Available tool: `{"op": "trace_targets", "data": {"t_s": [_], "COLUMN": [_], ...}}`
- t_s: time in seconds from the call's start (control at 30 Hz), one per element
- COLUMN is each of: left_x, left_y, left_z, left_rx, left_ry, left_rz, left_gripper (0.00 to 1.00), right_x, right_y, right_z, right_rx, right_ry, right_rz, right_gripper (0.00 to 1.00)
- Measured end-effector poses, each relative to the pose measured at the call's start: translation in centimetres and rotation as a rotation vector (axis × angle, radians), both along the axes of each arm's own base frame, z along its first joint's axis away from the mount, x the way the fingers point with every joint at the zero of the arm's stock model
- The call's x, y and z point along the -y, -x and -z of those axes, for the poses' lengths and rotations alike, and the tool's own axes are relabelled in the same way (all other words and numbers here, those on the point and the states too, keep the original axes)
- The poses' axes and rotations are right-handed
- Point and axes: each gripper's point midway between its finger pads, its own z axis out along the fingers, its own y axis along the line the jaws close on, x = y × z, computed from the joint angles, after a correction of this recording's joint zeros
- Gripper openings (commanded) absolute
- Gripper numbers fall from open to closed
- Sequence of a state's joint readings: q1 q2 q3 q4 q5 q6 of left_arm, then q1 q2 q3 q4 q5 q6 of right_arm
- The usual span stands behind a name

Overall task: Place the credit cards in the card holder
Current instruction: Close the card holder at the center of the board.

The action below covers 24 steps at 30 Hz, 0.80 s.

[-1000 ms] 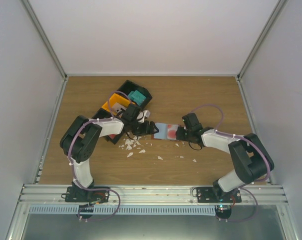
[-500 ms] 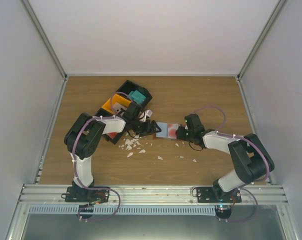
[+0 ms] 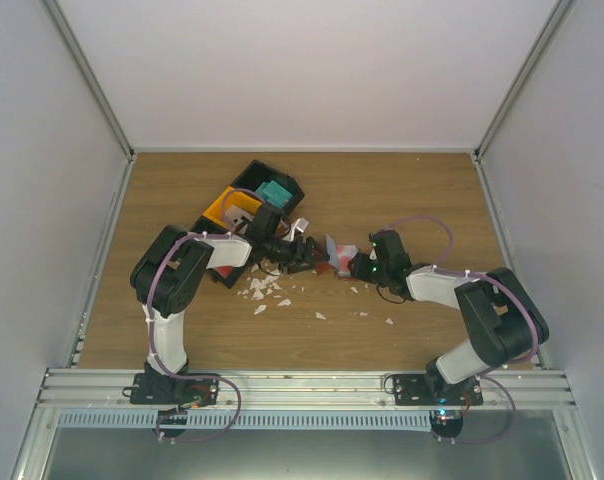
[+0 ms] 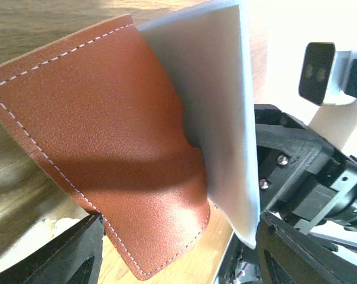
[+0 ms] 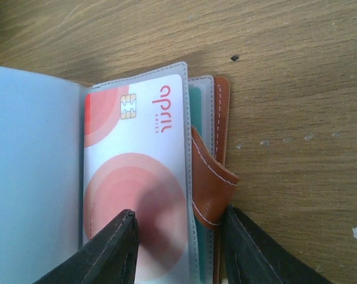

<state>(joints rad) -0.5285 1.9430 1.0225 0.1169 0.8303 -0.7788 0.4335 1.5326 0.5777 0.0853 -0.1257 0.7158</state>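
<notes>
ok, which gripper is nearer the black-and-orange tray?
Left. The left gripper sits just beside the tray; the right gripper is farther off, past the card holder.

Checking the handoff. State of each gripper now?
left gripper: wide apart around the wallet, grip cannot be told
right gripper: part open at the wallet's edge, over its card sleeve
</notes>
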Motion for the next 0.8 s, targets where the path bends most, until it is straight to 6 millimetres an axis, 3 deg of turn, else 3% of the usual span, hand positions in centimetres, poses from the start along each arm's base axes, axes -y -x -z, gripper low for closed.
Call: {"op": "trace_targets", "data": {"t_s": [0.53,0.8], "left_x": [1.6,2.4], "left_y": [-0.6,-1.3], "left_z": [-1.1,-3.2], "left_rx": [-0.004,0.029], "left_ry": [0.13,0.215], "left_rz": [0.026,0.022], "left_gripper": [0.77,0.8], "right_x": [-0.6,-0.7], "right_y": [-0.3,-0.3], "right_z": [0.0,0.0], "right_rx": [0.012,0.012], "right_ry": [-0.033,-0.033], "right_rz": [-0.014,-0.015], "right_gripper": [0.41,0.41]}}
